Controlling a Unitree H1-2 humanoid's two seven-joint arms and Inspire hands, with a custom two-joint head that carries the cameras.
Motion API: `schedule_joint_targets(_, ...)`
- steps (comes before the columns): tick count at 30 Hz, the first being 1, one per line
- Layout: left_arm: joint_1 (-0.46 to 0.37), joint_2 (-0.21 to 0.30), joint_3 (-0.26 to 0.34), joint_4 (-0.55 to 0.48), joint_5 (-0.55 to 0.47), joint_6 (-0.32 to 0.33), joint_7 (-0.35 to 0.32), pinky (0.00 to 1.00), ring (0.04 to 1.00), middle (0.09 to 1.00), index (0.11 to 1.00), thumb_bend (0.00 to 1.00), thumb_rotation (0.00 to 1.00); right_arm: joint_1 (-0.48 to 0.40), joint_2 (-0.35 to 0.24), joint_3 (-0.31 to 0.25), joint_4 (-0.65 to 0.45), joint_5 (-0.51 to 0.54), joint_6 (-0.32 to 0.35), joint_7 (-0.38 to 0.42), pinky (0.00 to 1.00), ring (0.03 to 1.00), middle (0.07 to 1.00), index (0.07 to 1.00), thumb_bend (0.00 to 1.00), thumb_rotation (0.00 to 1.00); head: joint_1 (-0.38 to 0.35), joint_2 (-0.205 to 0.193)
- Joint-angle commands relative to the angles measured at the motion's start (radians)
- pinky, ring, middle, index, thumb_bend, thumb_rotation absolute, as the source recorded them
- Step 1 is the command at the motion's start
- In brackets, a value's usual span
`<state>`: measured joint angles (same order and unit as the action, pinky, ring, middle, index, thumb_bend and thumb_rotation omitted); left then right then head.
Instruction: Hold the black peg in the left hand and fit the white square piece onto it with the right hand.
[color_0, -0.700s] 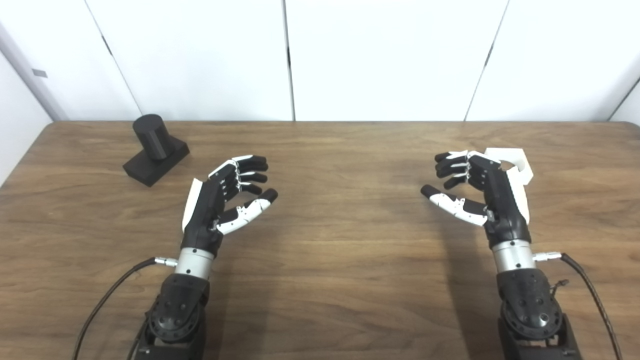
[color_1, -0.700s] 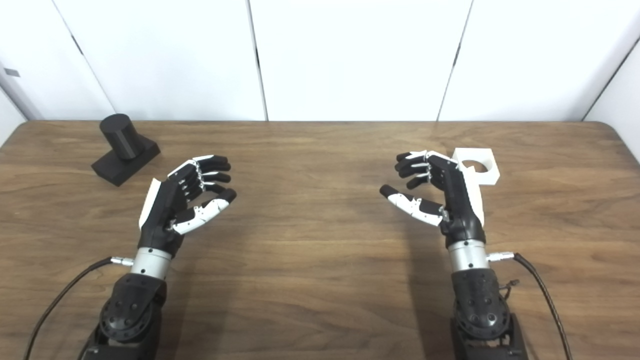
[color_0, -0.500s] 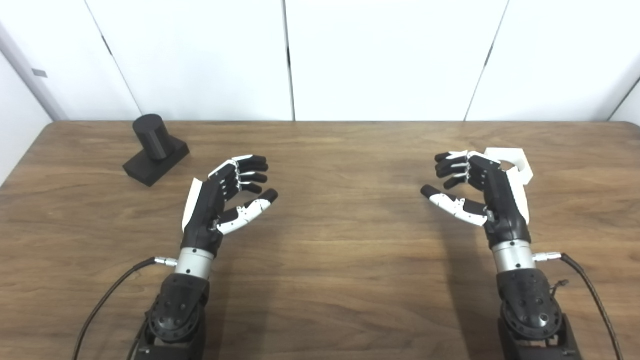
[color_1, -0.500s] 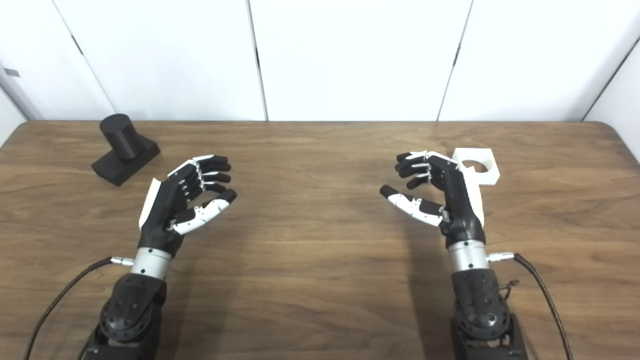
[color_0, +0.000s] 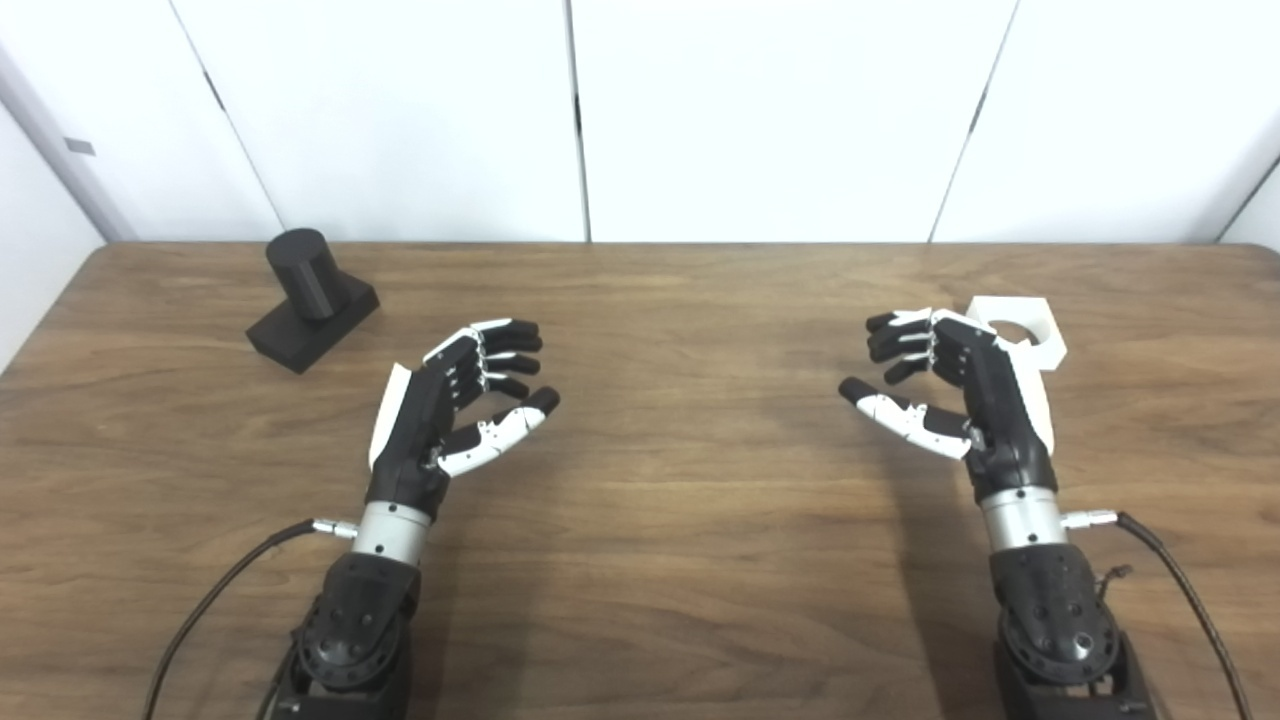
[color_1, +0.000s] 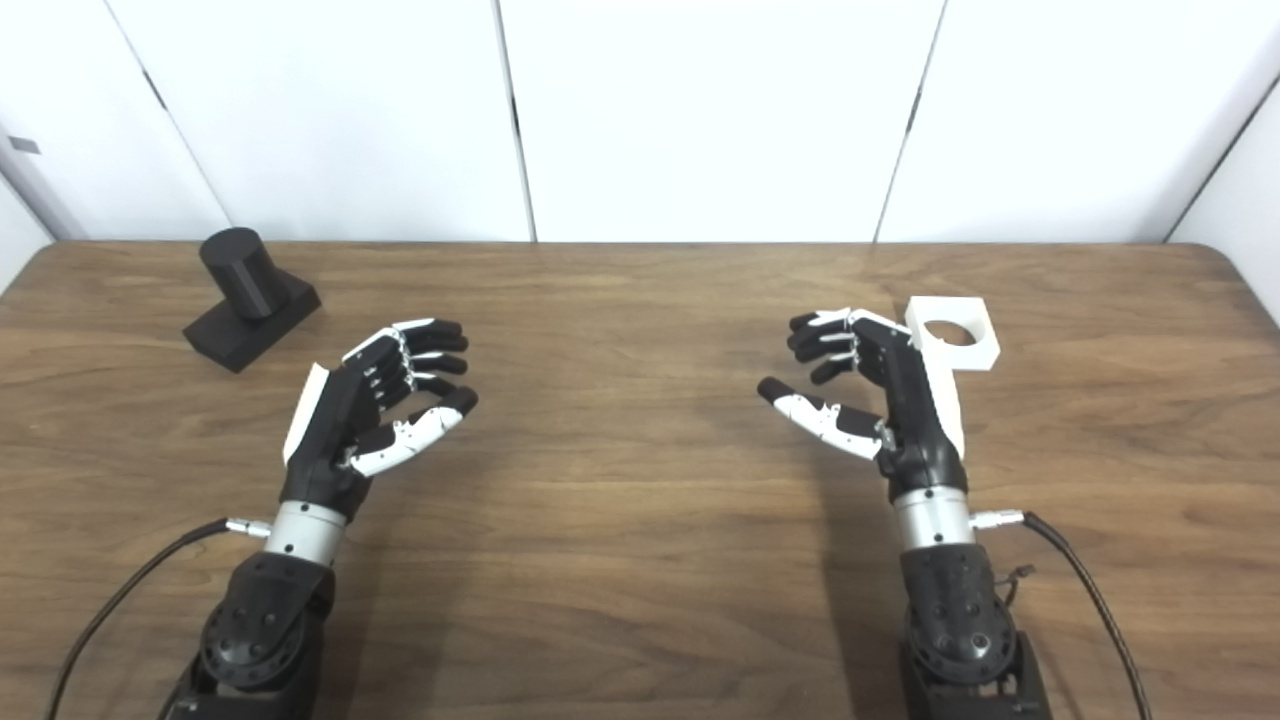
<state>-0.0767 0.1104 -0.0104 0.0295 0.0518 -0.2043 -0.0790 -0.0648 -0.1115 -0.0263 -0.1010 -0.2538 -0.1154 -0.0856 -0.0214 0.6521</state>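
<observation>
The black peg (color_0: 303, 275), a short cylinder on a flat black base, stands at the table's far left. My left hand (color_0: 450, 405) hovers open to the right of it and nearer to me, well apart from it, palm turned inward. The white square piece (color_1: 952, 332), with a round hole in its top, lies on the table at the right. My right hand (color_1: 880, 395) is open just left of the piece and partly in front of it, holding nothing.
The wooden table (color_0: 680, 520) ends at a white panelled wall along its far edge. Black cables (color_0: 210, 600) trail from both wrists toward the near edge.
Both hands have sunk slightly. The peg and the white piece have not moved.
</observation>
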Motion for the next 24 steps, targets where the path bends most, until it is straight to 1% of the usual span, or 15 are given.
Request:
schedule_joint_targets(1, -0.022, 0.002, -0.002, 0.004, 0.005, -0.063, 0.008, 0.57, 0.648, 0.697, 0.676, 0.64, 0.14, -0.018, -0.005, -0.003, -0.019, 0.002, -0.047, -0.013, 0.45, 0.566, 0.654, 0.496, 0.5, 0.13, -0.002, -0.009)
schedule_joint_targets(2, -0.022, 0.002, -0.002, 0.01, 0.004, -0.071, 0.008, 0.57, 0.645, 0.696, 0.676, 0.64, 0.13, -0.016, -0.005, -0.003, -0.014, 0.003, -0.054, -0.013, 0.45, 0.569, 0.656, 0.496, 0.5, 0.13, -0.002, -0.009)
schedule_joint_targets(3, -0.022, 0.002, -0.002, 0.016, 0.004, -0.078, 0.008, 0.57, 0.645, 0.695, 0.676, 0.64, 0.12, -0.016, -0.006, -0.002, -0.007, 0.003, -0.067, -0.015, 0.46, 0.573, 0.657, 0.496, 0.5, 0.13, -0.002, -0.02)
schedule_joint_targets(4, -0.021, 0.001, -0.002, 0.019, 0.005, -0.083, 0.009, 0.57, 0.646, 0.695, 0.675, 0.63, 0.12, -0.015, -0.007, -0.002, -0.002, 0.002, -0.076, -0.016, 0.46, 0.574, 0.657, 0.496, 0.5, 0.13, -0.002, -0.02)
schedule_joint_targets(5, -0.021, 0.001, -0.002, 0.025, 0.005, -0.089, 0.01, 0.57, 0.647, 0.695, 0.674, 0.63, 0.12, -0.015, -0.007, -0.001, 0.002, -0.001, -0.082, -0.017, 0.46, 0.574, 0.656, 0.496, 0.5, 0.13, -0.002, -0.03)
schedule_joint_targets(9, -0.02, -0.001, -0.001, 0.039, -0.002, -0.098, 0.008, 0.59, 0.655, 0.697, 0.674, 0.64, 0.13, -0.012, -0.007, -0.001, 0.007, -0.019, -0.087, -0.02, 0.46, 0.576, 0.657, 0.496, 0.5, 0.13, 0.0, -0.042)
schedule_joint_targets(15, -0.022, -0.004, 0.0, 0.05, -0.012, -0.11, 0.004, 0.59, 0.654, 0.697, 0.678, 0.66, 0.14, -0.013, -0.003, -0.005, 0.016, -0.001, -0.097, -0.019, 0.46, 0.571, 0.651, 0.496, 0.5, 0.13, -0.001, -0.041)
schedule_joint_targets(19, -0.019, -0.005, 0.0, 0.04, -0.006, -0.1, 0.006, 0.58, 0.655, 0.7, 0.682, 0.66, 0.14, -0.012, -0.006, -0.003, 0.015, -0.009, -0.092, -0.017, 0.45, 0.571, 0.656, 0.496, 0.5, 0.13, -0.001, -0.041)
schedule_joint_targets(24, -0.021, -0.004, 0.001, 0.05, -0.008, -0.106, 0.006, 0.59, 0.662, 0.705, 0.687, 0.65, 0.14, -0.014, -0.006, -0.001, 0.026, -0.019, -0.106, -0.024, 0.45, 0.568, 0.655, 0.496, 0.5, 0.13, -0.003, -0.047)
